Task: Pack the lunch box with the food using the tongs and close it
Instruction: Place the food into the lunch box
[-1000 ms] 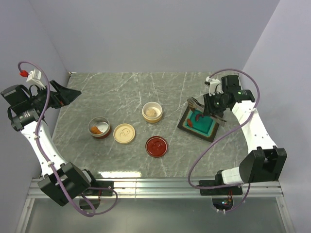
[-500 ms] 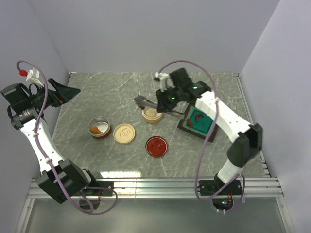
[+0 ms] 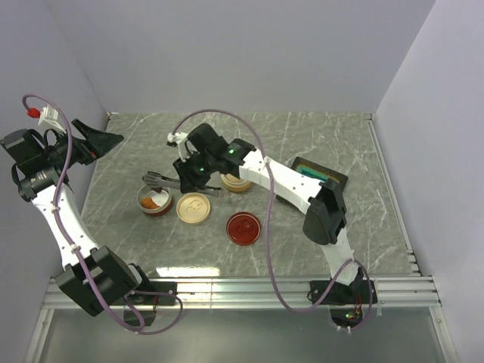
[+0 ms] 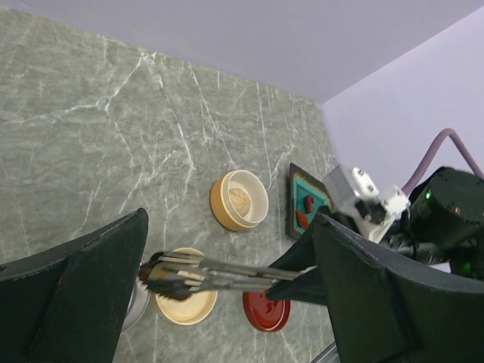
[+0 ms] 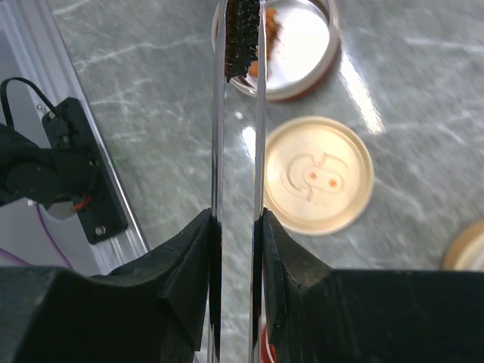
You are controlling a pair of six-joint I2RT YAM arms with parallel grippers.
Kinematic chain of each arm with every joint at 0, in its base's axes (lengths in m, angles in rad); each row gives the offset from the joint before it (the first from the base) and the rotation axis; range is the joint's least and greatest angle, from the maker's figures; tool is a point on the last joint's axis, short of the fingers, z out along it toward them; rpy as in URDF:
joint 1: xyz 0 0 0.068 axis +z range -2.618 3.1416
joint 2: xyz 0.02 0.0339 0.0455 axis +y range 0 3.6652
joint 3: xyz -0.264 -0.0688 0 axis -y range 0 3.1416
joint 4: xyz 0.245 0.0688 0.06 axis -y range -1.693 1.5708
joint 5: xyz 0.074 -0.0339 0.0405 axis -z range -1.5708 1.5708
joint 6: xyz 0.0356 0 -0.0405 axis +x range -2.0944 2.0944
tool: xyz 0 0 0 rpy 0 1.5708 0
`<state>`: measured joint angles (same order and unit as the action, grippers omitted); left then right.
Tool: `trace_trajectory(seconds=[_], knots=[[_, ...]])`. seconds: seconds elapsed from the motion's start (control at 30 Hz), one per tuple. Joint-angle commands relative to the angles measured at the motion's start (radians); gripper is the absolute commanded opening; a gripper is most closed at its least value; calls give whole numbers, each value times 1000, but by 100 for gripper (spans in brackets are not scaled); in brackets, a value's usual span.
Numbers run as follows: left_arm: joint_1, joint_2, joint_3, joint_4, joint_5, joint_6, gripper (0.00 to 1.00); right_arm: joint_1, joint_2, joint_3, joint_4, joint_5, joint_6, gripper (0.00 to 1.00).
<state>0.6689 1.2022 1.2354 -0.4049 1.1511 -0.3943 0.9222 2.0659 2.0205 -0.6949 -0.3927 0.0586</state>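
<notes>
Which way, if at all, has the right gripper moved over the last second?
Yes. From above, the right gripper, shut on the tongs, has swung left from the teal tray to the metal tin.

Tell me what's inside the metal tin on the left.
Small orange food pieces lie in the metal tin. The tongs, gripped by the right gripper, hang over one edge and hide part of the inside, so I can't count them.

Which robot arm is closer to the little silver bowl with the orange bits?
Right. The right gripper holds the tongs just beside the bowl, their tips over it. The left gripper hangs open by the far left corner, well away.
</notes>
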Motion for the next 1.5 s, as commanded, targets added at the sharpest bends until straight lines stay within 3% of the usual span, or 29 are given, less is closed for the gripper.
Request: trace_trajectory(seconds=[0.0, 0.8, 1.47], knots=[[4, -3, 1, 43, 19, -18, 96, 33, 22, 79, 63, 29, 26, 23], [5, 10, 32, -5, 10, 35, 96, 53, 197, 130, 84, 95, 38, 26], [3, 8, 24, -8, 10, 44, 96, 55, 183, 126, 81, 95, 56, 48]])
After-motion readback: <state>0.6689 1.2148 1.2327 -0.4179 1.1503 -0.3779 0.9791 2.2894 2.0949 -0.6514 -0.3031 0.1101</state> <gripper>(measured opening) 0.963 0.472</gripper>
